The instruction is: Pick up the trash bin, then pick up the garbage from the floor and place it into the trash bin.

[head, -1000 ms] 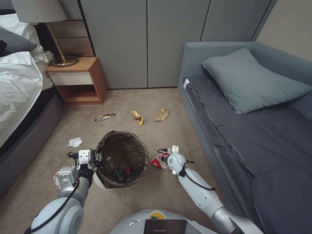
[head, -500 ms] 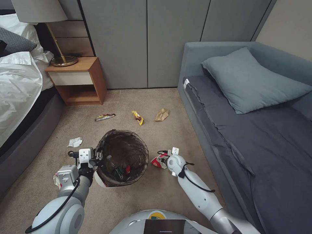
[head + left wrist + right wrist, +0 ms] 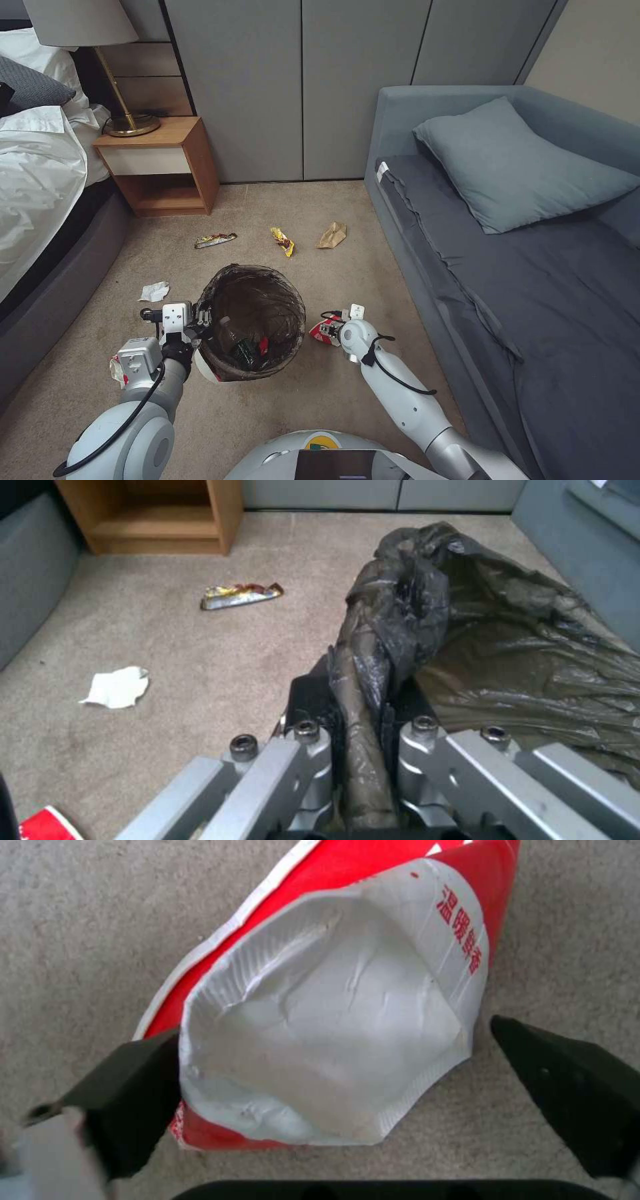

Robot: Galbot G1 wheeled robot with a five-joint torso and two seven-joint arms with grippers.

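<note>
I noted my left gripper clamped on the bin's bag-lined rim; my right gripper sat open astride the crushed cup.

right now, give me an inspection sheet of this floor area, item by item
surface: beige carpet, litter scattered on it.
job's things: trash bin with dark liner, a bottle and scraps inside; crushed red-white paper cup on the carpet beside the bin.
clutter: tissue, two snack wrappers and a brown paper bag farther out on the carpet.
grippers: left gripper clamped on the bin's liner-covered rim; right gripper open, fingers either side of the cup, one touching it.
cables: black cable looped along the right arm.
surroundings: bed, nightstand with lamp, grey sofa with pillow.
</note>
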